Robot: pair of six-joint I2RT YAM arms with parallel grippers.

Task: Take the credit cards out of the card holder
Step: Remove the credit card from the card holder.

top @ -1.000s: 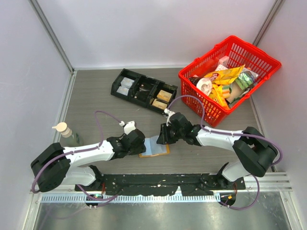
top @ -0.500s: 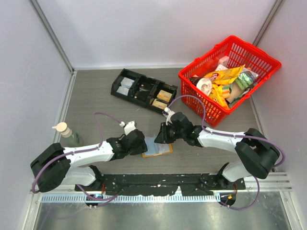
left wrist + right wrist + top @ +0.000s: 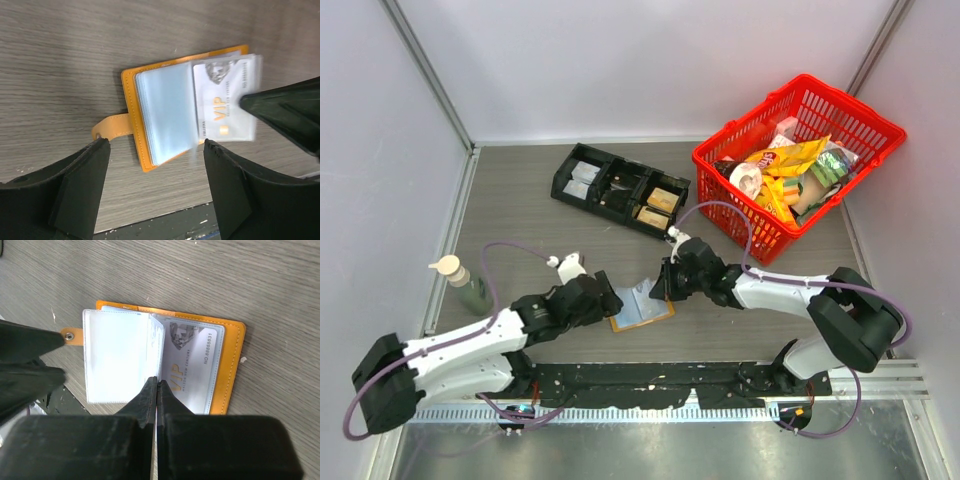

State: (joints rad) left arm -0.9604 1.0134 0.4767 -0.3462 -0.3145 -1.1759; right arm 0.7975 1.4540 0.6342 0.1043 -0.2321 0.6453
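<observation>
- Right wrist view has the card holder [image 3: 229, 365] lying open and flat on the table [image 3: 280, 285]. It sits near the front edge between the two arms, with its tan-orange cover underneath.
- A stack of clear sleeves [image 3: 117, 357] is fanned over the left half. A white VIP card [image 3: 192, 365] shows through the sleeve on the right half.
- The right gripper [image 3: 156, 385] is shut, its tips meeting at the near edge where the sleeves fan apart. Whether a thin leaf is pinched between them cannot be told.
- The left gripper [image 3: 155, 172] hangs above the holder with its jaws wide apart and nothing between them. The snap tab [image 3: 110, 129] lies just inside its left finger.
- Handling, as a judgement:
  - The holder looks light and floppy, so it would likely slide or lift with any pull on a card unless one arm pins the cover or tab.
  - The sleeves look soft and slick and will probably buckle rather than hold shape.
  - The card is stiff, thin and smooth, so the best hold is across its exposed short edge at the sleeve mouth, pulled straight along the pocket.
</observation>
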